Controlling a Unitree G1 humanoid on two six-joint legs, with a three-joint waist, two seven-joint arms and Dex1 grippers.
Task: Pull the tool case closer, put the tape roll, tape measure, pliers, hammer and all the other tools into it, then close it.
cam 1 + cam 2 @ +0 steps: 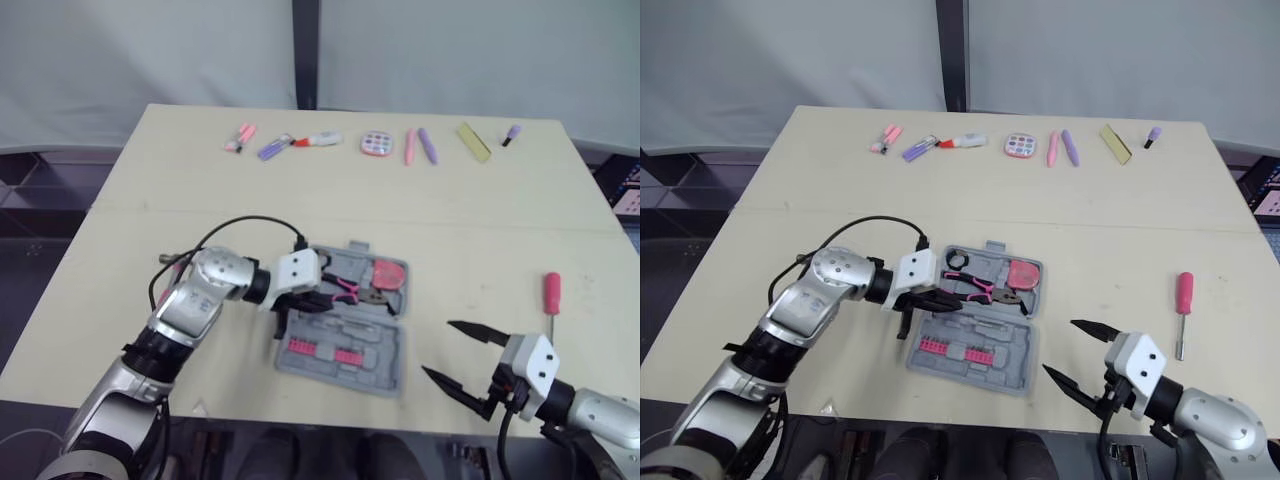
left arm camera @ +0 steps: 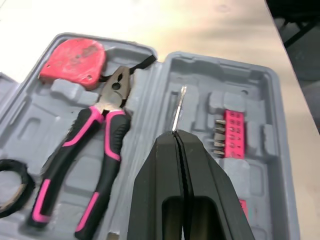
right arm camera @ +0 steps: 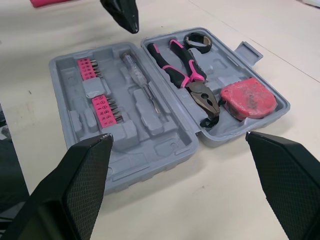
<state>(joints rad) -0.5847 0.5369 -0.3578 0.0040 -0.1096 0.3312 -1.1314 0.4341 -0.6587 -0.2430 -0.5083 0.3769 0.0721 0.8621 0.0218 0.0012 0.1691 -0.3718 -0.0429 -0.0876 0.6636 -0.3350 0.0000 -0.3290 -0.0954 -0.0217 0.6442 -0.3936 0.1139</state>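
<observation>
The grey tool case (image 1: pixel 385 375) lies open at the table's near middle. One half holds the black tape roll (image 3: pixel 198 42), the pink-handled pliers (image 3: pixel 182 70) and the red tape measure (image 3: pixel 248 98). The other half holds pink bit racks (image 3: pixel 102 102) and a thin clear screwdriver (image 3: pixel 141 80), whose shaft (image 2: pixel 178 107) shows just past my left fingertips. My left gripper (image 1: pixel 326 300) hovers shut over the case. My right gripper (image 1: pixel 438 348) stands open near the front edge, right of the case. A red-handled screwdriver (image 1: pixel 551 295) lies on the table at the right.
Small items line the far side of the table: markers (image 1: pixel 300 142), a round pink gadget (image 1: pixel 376 143), pink and purple pens (image 1: pixel 420 146) and a yellow strip (image 1: pixel 474 141). Something pink (image 1: pixel 163 295) lies partly hidden under my left forearm.
</observation>
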